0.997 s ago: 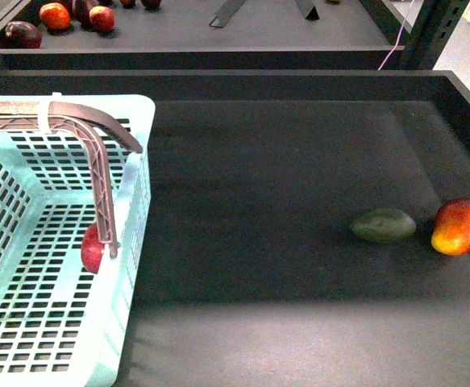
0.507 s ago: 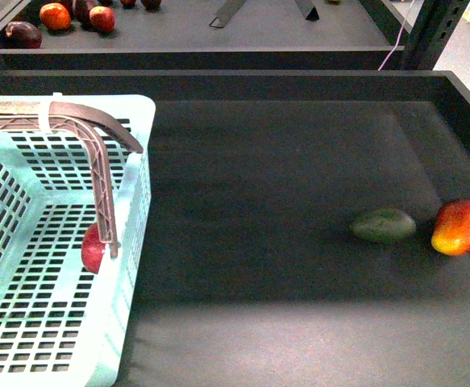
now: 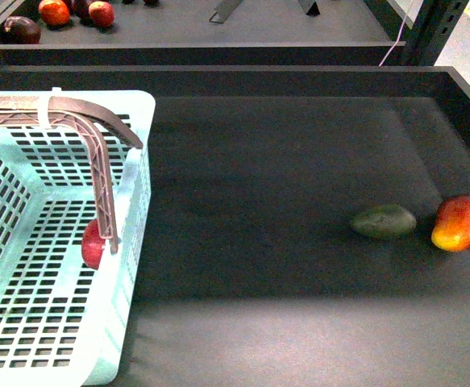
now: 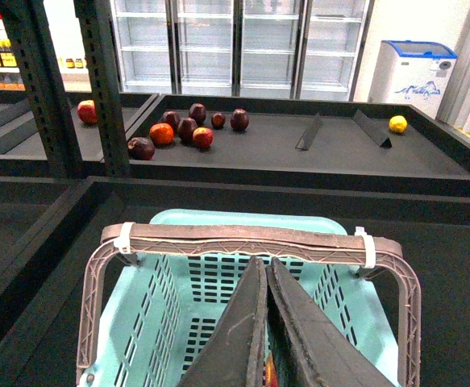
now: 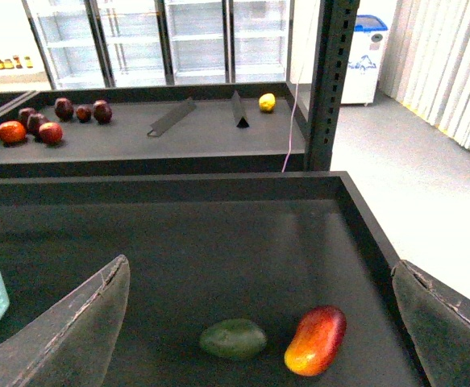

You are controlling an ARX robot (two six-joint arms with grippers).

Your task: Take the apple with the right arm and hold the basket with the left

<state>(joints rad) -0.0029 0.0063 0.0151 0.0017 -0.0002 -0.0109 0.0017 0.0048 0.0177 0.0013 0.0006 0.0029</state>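
At the lower left of the front view you see the basket [image 3: 134, 266], pale mint green with slotted walls and floor. The apple [image 3: 92, 244] lies inside it, close to the right wall and partly hidden behind the brown handle [image 3: 97, 173], which stands up and bends over the basket.

In the left wrist view you see the left gripper [image 4: 265, 334] at the bottom centre of the frame. Its two dark fingers are pressed together with only a thin line between them, and they pinch nothing. It hangs short of the open basket [image 4: 218, 226], on the near side of the handle [image 4: 251, 238].

In the right wrist view the right gripper [image 5: 255, 322] has its fingers spread wide, one at the lower left and one at the lower right of the frame. Between them, on the dark tray floor [image 5: 178, 242], lie the green oval fruit [image 5: 233, 339] and the red-and-yellow fruit [image 5: 316, 339], just beside each other.

Farther away, at the upper left of the front view, you see several red fruits [image 3: 55, 11] on another dark shelf.
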